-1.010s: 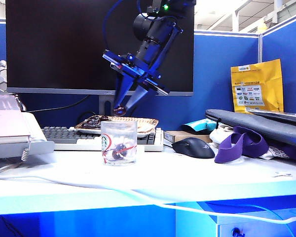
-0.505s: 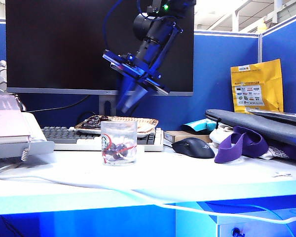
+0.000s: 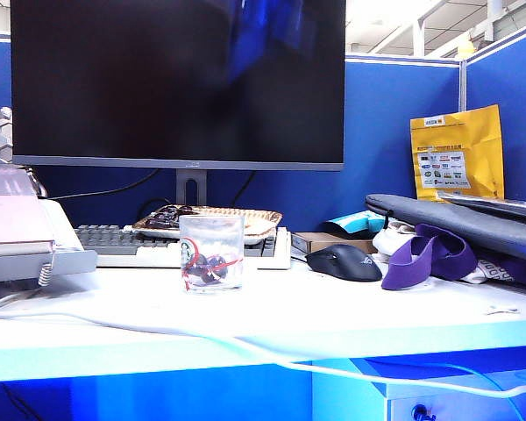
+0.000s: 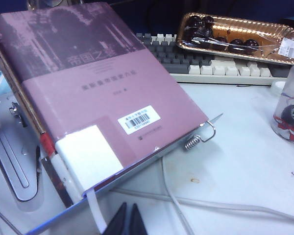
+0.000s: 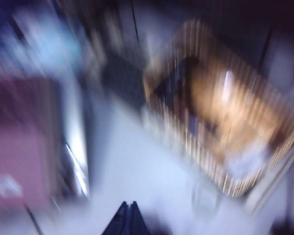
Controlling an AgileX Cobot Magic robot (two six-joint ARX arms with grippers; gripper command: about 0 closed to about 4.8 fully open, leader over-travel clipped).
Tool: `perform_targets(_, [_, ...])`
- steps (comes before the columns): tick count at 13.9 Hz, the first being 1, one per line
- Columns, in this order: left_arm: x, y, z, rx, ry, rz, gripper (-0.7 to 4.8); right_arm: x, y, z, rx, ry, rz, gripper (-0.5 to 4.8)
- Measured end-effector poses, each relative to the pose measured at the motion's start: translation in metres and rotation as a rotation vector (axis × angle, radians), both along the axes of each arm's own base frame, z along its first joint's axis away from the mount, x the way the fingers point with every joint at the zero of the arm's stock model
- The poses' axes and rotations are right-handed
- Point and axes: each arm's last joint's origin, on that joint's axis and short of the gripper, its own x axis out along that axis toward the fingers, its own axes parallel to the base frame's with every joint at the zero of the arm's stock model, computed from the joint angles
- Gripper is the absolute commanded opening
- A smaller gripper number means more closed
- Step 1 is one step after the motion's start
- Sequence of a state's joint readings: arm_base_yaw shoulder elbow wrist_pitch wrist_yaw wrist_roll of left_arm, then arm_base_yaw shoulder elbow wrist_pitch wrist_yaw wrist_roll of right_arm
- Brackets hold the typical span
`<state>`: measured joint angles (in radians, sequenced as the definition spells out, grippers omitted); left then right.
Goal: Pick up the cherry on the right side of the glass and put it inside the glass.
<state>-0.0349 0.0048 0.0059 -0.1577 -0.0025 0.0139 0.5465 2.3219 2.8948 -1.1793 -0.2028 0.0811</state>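
Observation:
The glass (image 3: 211, 253) stands on the white desk in front of the keyboard, with dark maroon cherries (image 3: 212, 263) lying at its bottom. Part of the glass (image 4: 290, 110) also shows at the edge of the left wrist view. My right gripper (image 5: 128, 206) is shut with nothing between its fingers, high above the desk in a heavily blurred view. In the exterior view the right arm is only a faint blue smear in front of the monitor. My left gripper (image 4: 129, 209) is shut and empty, low over the desk beside a book.
A black mouse (image 3: 344, 261) lies right of the glass, with a purple strap (image 3: 425, 254) beyond it. Behind the glass are a keyboard (image 3: 131, 242), a gold tray of cherries (image 4: 237, 35) and a monitor (image 3: 177, 83). A pink book (image 4: 88, 98) rests on a stand at the left. A white cable (image 3: 202, 338) crosses the desk.
The right arm, which hung over the glass with a dark cherry at its fingertips, has swung up. Its jaws have closed.

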Motion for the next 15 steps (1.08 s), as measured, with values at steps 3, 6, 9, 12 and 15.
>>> perform_targets(3, [0.0, 0.0, 0.0, 0.0, 0.0, 0.0, -0.05, -0.076, -0.047, 0.102, 0.166, -0.301, -0.032, -0.05])
perform_targets(6, [0.0, 0.0, 0.0, 0.0, 0.0, 0.0, -0.05, -0.172, -0.111, 0.165, 0.208, -0.466, -0.159, -0.05])
perform_targets(9, [0.0, 0.0, 0.0, 0.0, 0.0, 0.0, -0.05, -0.266, -0.171, 0.193, 0.231, -0.592, -0.256, -0.05])
perform_targets(12, [0.0, 0.0, 0.0, 0.0, 0.0, 0.0, -0.05, -0.367, -0.235, 0.206, 0.354, -0.777, -0.355, -0.05])
perform_targets(15, [0.0, 0.0, 0.0, 0.0, 0.0, 0.0, -0.05, -0.437, -0.279, 0.199, 0.452, -0.899, -0.409, -0.05])
